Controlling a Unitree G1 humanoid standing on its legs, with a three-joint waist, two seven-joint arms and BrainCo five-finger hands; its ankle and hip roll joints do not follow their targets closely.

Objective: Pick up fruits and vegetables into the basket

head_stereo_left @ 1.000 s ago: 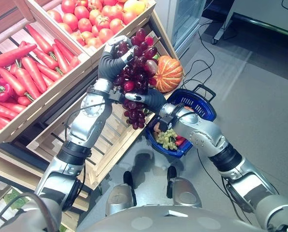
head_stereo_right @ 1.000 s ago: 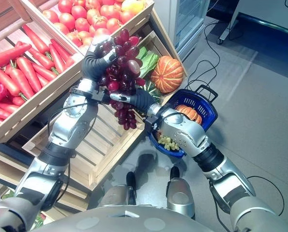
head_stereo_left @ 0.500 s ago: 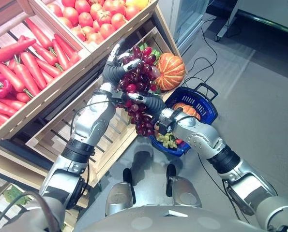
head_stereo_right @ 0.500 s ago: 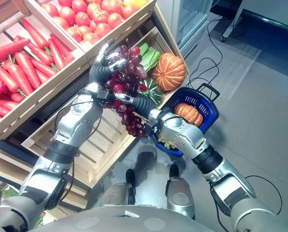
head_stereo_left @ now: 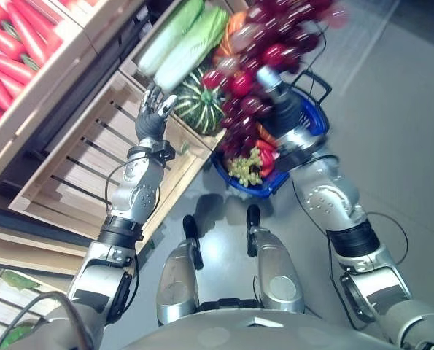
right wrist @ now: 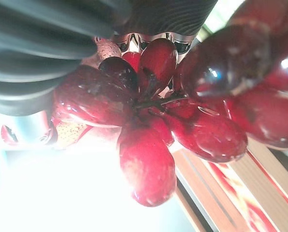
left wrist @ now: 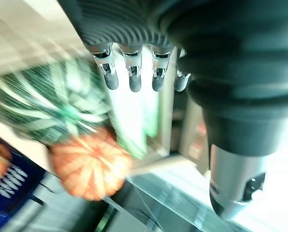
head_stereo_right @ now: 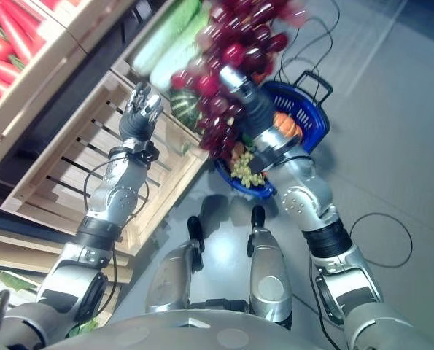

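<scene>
The right hand (head_stereo_left: 279,102) has its fingers curled round the top of a bunch of red grapes (head_stereo_left: 257,62), and the close wrist view shows the berries pressed against the palm with the stem branching among them. The bunch hangs high above the crate side of the blue basket (head_stereo_left: 315,124), which sits on the floor against the corner of the wooden crate (head_stereo_left: 78,168). The left hand (head_stereo_left: 152,117) is raised over the crate slats with its fingers straight and apart, holding nothing.

The step in hand looks like the drop into the basket. To do it well, the right hand should lower the bunch until the bottom berries rest on what is already inside before the fingers loosen; a release from height would likely scatter grapes off the stem. The basket already holds green grapes (head_stereo_left: 246,168), something red beside them and a small orange pumpkin (head_stereo_right: 286,124), so the free room is judged to be slight and the bunch may end up lying on top.

The tight side is the crate wall and the striped green squash (head_stereo_left: 191,109) sitting in it, just beside the basket. The floor (head_stereo_left: 392,109) on the far side of the basket is open, so withdrawing that way is the safer path. The basket's black handle (head_stereo_right: 311,79) stands at its far rim, where dangling berries could snag.
</scene>
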